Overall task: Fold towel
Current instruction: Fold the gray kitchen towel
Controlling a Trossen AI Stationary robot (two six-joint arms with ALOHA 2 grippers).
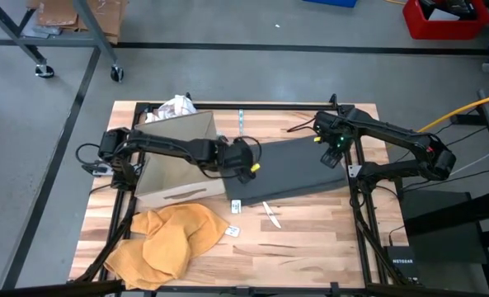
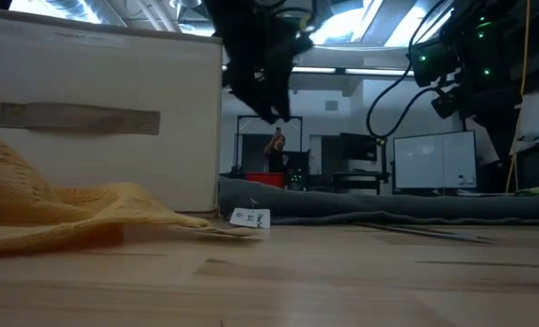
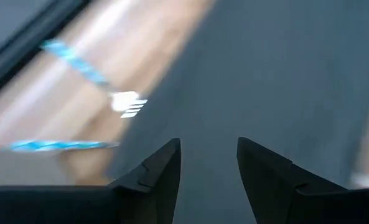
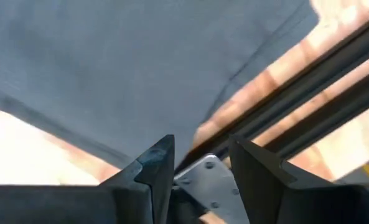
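While lying flat, dark grey towel [image 1: 292,169] runs long axis sideways beside cardboard box [image 1: 181,157], far end angled up; left gripper [image 1: 246,161], right gripper [image 1: 336,148] both spread, empty.

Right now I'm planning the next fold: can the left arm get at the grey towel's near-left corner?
Probably yes. The left gripper hangs open well above the grey towel at its left edge, with nothing between it and the corner; the cardboard box sits off to the side.
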